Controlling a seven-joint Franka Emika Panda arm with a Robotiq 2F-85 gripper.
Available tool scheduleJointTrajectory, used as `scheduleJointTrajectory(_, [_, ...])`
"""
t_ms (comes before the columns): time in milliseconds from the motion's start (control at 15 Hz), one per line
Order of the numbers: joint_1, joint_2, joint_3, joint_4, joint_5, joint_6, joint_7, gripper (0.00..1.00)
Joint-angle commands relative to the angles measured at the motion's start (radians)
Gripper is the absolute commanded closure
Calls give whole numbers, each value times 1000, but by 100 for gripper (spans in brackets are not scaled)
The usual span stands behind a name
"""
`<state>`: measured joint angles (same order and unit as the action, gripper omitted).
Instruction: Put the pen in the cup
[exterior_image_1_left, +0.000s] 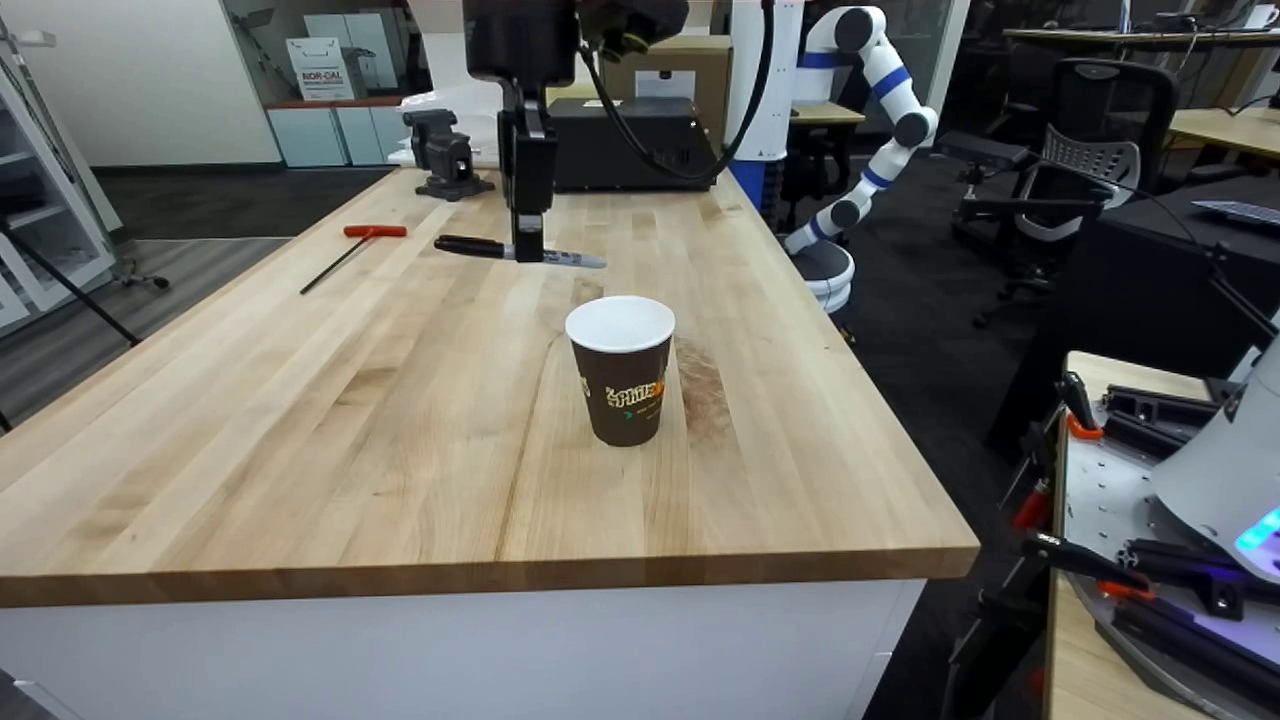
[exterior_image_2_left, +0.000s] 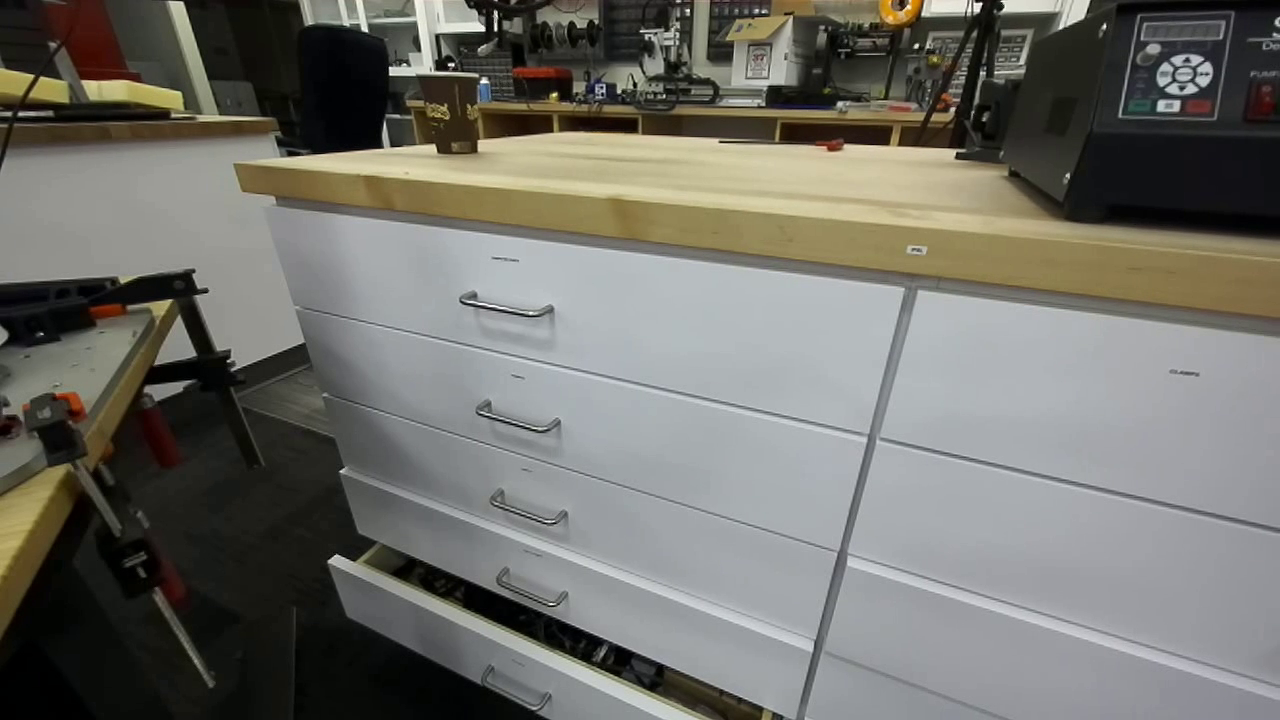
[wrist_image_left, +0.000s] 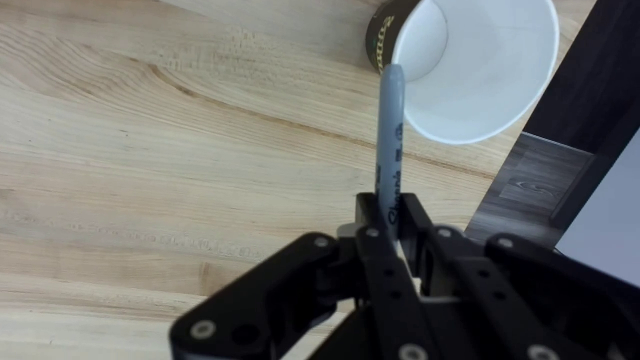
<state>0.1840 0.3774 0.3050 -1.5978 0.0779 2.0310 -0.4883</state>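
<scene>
The pen is a marker with a grey body and a black cap; it shows in an exterior view and in the wrist view. My gripper is shut on the pen's middle and holds it nearly level above the table. The brown paper cup stands upright, farther from the wrist camera than the pen; it also shows in an exterior view. In the wrist view, the pen's grey end overlaps the rim of the cup. The fingers press both sides of the pen; the cap is hidden there.
A red-handled slender tool lies on the wooden table. A black vise and a black box-shaped machine stand at the table's far end. The cup is near a table edge. A lower drawer is pulled out.
</scene>
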Motion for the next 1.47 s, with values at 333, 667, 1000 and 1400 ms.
scheduleJointTrajectory(333, [-2,-106,-1,-111,72,42,23,97])
scheduleJointTrajectory(667, [-6,-160,0,-192,148,84,20,97])
scheduleJointTrajectory(1000, [-3,-210,0,-273,209,146,13,97])
scheduleJointTrajectory(1400, [-1,-255,-4,-350,245,192,1,97])
